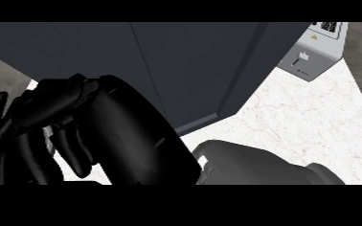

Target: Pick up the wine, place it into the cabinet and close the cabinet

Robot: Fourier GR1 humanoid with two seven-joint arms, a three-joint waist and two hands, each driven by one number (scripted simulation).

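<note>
No wine is seen: it may be hidden by the right hand (120, 134), filling the lower left, whose grasp cannot be told, before the cabinet (191, 62). Being glass, it is judged heavy, slippery, fragile; best gripped round the body

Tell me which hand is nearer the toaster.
Right. The right hand is at the lower edge, below-left of the toaster, with counter between them. The left hand is farther, at the far left edge, barely in view.
</note>
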